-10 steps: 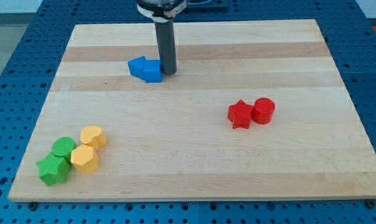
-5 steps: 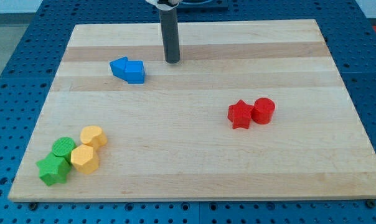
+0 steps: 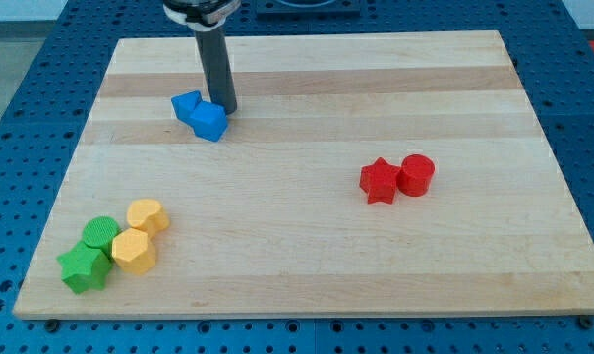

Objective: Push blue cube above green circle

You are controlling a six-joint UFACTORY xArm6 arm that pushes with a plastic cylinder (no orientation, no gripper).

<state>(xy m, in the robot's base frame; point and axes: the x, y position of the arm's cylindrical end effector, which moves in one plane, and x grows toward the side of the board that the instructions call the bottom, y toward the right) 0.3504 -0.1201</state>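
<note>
The blue cube (image 3: 209, 121) lies at the board's upper left, touching a second blue block (image 3: 187, 105) on its upper left. My tip (image 3: 224, 109) is at the cube's upper right edge, touching it. The green circle (image 3: 101, 232) sits at the lower left of the board, well below the blue blocks.
A green star (image 3: 84, 267) lies just below the green circle. Two yellow blocks (image 3: 147, 215) (image 3: 134, 252) sit to the circle's right. A red star (image 3: 380, 181) and a red cylinder (image 3: 416, 174) lie at the right. The wooden board (image 3: 317, 246) is edged by a blue perforated table.
My tip moved left from the top middle of the board to the blue cube's upper right side. The blue cube has turned and shifted slightly down and left.
</note>
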